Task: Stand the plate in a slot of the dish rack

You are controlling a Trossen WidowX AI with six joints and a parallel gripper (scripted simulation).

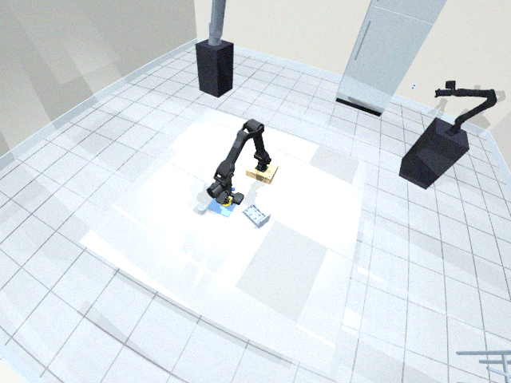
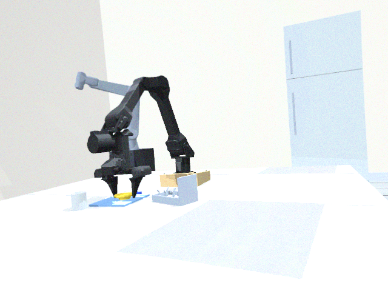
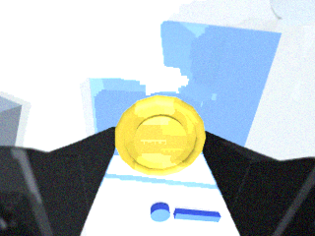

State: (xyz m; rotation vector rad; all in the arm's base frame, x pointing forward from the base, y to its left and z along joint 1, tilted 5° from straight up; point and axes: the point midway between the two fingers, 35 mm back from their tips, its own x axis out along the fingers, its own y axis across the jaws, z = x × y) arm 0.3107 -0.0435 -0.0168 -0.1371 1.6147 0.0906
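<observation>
The yellow plate (image 1: 229,203) (image 2: 123,196) (image 3: 159,135) lies flat on a blue mat (image 1: 217,207) (image 2: 103,202) (image 3: 231,74). My gripper (image 2: 125,196) (image 3: 159,134) points straight down with one fingertip at each side of the plate's rim. No gap shows between rim and fingertips in the wrist view, so it looks shut on the plate, across its full width. The grey dish rack (image 1: 255,215) (image 2: 165,200) stands to the right of the mat, with short rails inside and a tall panel at its right end. Only its corner (image 3: 9,123) shows at the wrist view's left edge.
A pale cup (image 1: 201,207) (image 2: 78,200) stands left of the mat. A small blue cylinder (image 3: 159,212) and a blue bar (image 3: 197,215) lie near the mat, on the arm base's side. The wooden base block (image 1: 262,173) (image 2: 204,179) stands behind. Other arms stand farther off.
</observation>
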